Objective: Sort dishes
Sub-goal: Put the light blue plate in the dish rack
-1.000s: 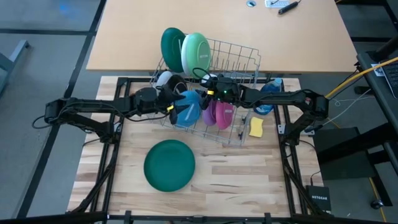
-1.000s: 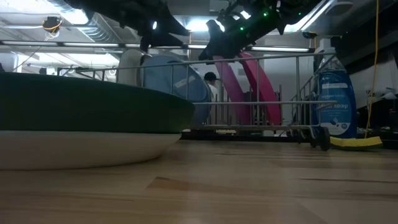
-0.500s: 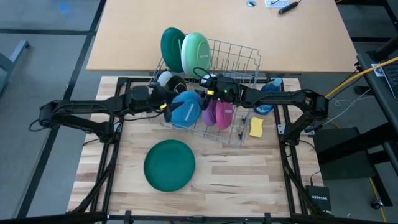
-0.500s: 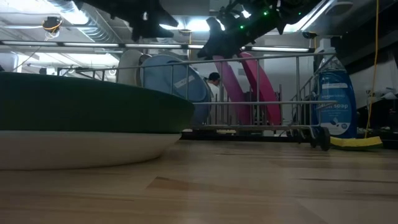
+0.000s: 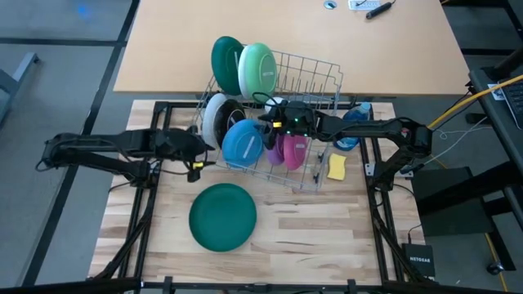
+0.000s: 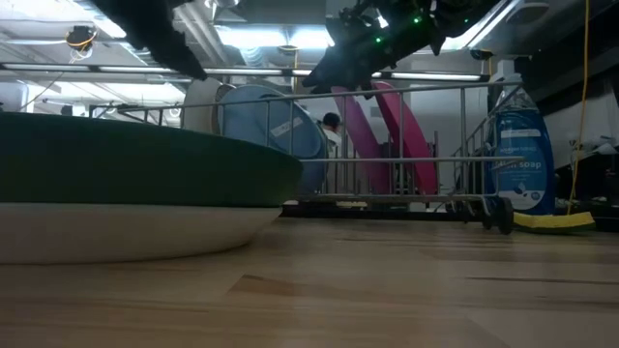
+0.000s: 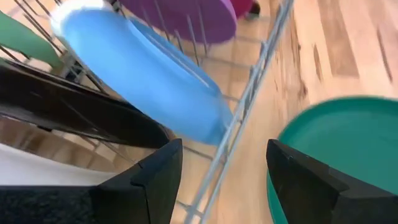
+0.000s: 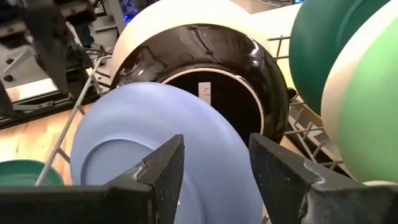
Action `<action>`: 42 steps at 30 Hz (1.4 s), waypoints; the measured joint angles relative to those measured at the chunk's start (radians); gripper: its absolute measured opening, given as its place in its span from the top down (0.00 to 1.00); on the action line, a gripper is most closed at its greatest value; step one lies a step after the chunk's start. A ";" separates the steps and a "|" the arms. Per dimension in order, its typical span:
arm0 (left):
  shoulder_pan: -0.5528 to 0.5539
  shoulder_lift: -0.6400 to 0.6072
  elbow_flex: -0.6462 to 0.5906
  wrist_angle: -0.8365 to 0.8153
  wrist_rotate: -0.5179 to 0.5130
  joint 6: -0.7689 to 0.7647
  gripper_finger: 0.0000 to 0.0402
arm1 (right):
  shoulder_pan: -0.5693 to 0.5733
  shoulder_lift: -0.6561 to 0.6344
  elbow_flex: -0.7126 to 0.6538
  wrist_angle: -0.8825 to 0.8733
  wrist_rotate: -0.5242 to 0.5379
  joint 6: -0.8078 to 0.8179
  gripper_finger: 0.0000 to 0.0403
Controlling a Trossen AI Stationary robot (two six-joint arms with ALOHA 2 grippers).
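From above, we see the wire dish rack at the far side of the wooden table, holding a dark green plate and a light green plate upright at its far end, then a black-and-white bowl, a blue plate, a purple plate and a pink plate nearer us. Another dark green plate lies flat on the table, just in front of the rack. The left gripper sits just beside the rack's left edge, and the right gripper hangs over the rack above the blue and purple plates. A yellow sponge and a blue soap bottle sit on the rack's right. In the low view, the flat green plate fills the near left, the blue plate and pink plate stand in the rack, and the soap bottle stands at the right. Through the left wrist camera, we find its fingers spread wide with nothing between them, facing the rack's edge wire, the blue plate and the flat green plate. Through the right wrist camera, its fingers are likewise parted and empty, just over the blue plate, with the black-and-white bowl behind it.
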 joint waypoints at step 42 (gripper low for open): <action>0.064 0.235 0.000 0.163 -0.004 -0.549 0.83 | 0.001 -0.001 0.001 -0.020 0.000 0.003 0.54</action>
